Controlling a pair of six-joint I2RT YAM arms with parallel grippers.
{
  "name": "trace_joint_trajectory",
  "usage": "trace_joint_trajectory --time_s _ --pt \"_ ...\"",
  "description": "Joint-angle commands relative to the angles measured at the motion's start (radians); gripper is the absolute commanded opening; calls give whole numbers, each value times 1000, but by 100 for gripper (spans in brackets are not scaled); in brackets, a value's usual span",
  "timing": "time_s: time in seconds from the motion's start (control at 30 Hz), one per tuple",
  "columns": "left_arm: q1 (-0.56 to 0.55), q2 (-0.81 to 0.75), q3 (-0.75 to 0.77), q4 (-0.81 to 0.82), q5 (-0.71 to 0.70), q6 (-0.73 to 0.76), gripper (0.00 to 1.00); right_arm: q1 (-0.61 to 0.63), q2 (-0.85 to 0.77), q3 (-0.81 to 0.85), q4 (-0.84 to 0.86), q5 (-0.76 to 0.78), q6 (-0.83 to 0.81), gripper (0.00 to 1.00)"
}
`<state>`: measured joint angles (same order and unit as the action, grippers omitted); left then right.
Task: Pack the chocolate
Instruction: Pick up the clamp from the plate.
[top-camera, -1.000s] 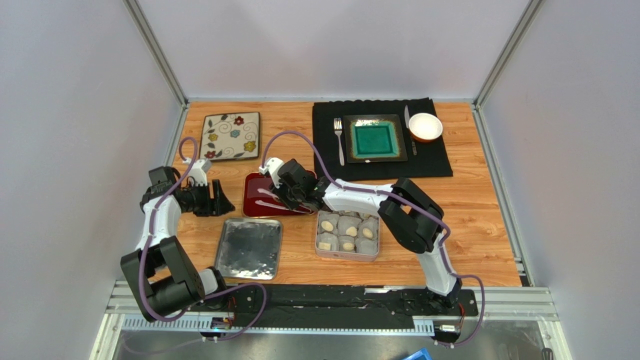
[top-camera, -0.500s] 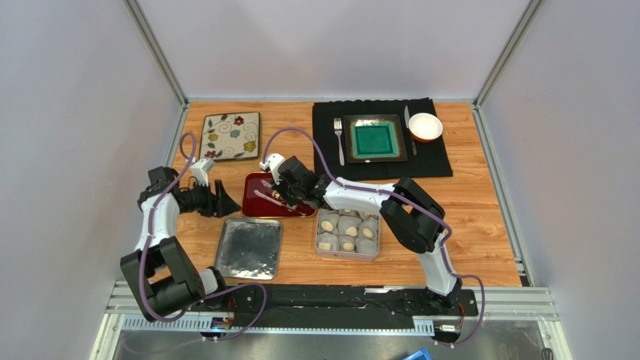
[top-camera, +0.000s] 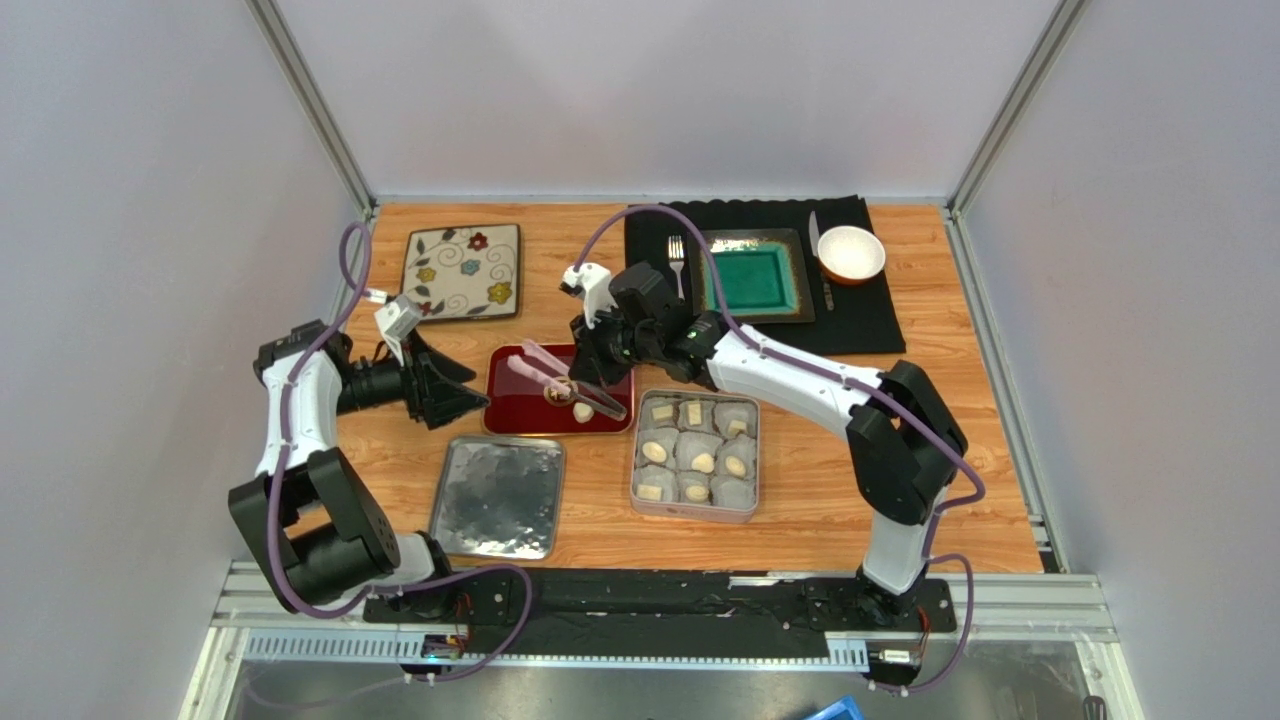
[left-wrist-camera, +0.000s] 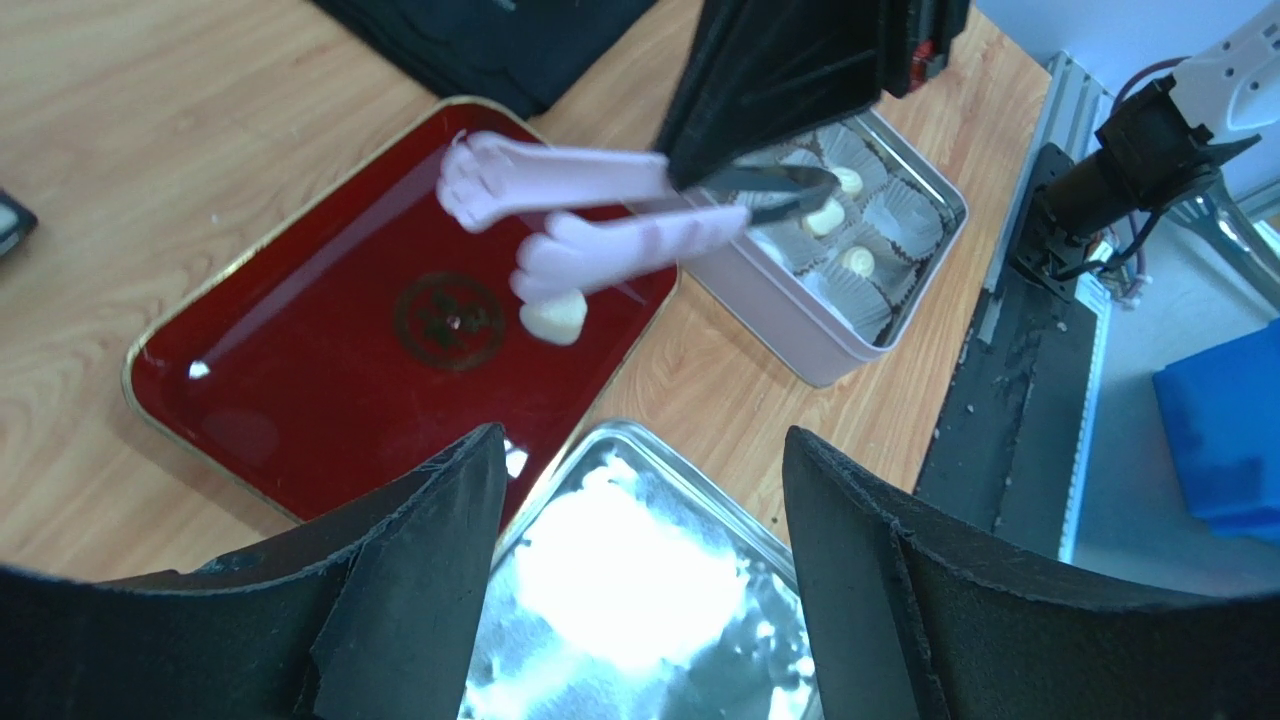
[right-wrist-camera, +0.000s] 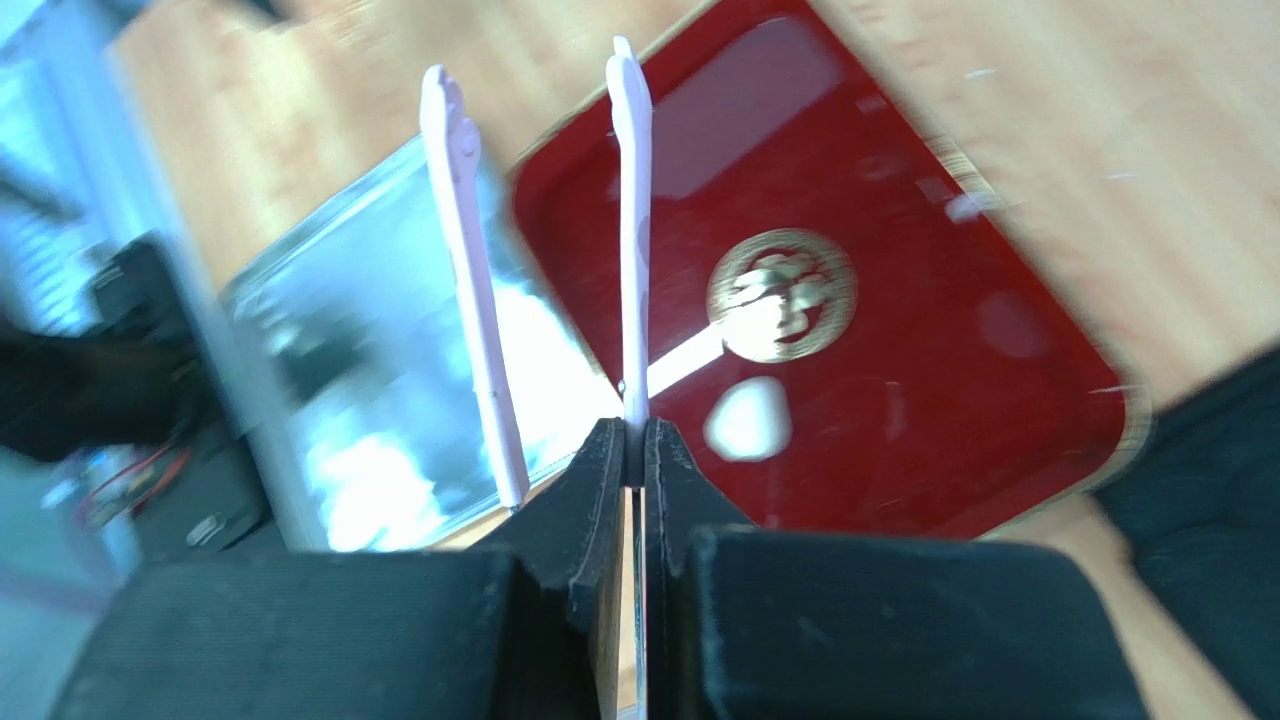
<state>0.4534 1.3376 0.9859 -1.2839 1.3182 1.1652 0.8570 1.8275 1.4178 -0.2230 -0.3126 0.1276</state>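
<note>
Hunting for a brand or label, I found only a round gold emblem (left-wrist-camera: 448, 320) at the middle of the red tray (left-wrist-camera: 271, 375), and whether it carried letters I could not tell. One loose chocolate (left-wrist-camera: 553, 317) lay on that tray, just beside the emblem.

The right gripper (right-wrist-camera: 633, 435) had its jaws pressed together on the pink tongs (left-wrist-camera: 571, 168). From its own wrist camera, one tong arm ran straight out of the pinch while the other splayed off to the left, so the tips stood apart. That view was blurred, and it put the chocolate off to the right of both arms, down on the tray. The left wrist camera told it better: the chocolate sat right under the lower tong tip, not between the two tips. Touching or not, I could not say.

The left gripper (left-wrist-camera: 643, 450) hung beside the tray's left edge, jaws spread wide and holding nothing, its camera looking between them at the silver lid (left-wrist-camera: 631, 585). Only the overhead camera showed the whole tin (top-camera: 694, 515), right of the tray, where the other chocolates (top-camera: 654, 447) sat in white paper cups (left-wrist-camera: 906, 222).
</note>
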Motion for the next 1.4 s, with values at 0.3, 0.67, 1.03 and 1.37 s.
trace_joint_trajectory --time_s 0.3,0.67,1.03,1.37 --pt "-176 -135 -65 -207 115 220 79 8 -66 0 -136 -347 -23 0" --pt "-277 -118 -90 -207 12 162 63 7 -51 61 -278 -459 -123 0" --pt "-352 -141 -105 -207 -43 111 50 -1 -11 151 -325 -493 -163 0" --pt "-352 -121 -90 -209 -34 96 37 2 -8 119 -325 -510 -174 0"
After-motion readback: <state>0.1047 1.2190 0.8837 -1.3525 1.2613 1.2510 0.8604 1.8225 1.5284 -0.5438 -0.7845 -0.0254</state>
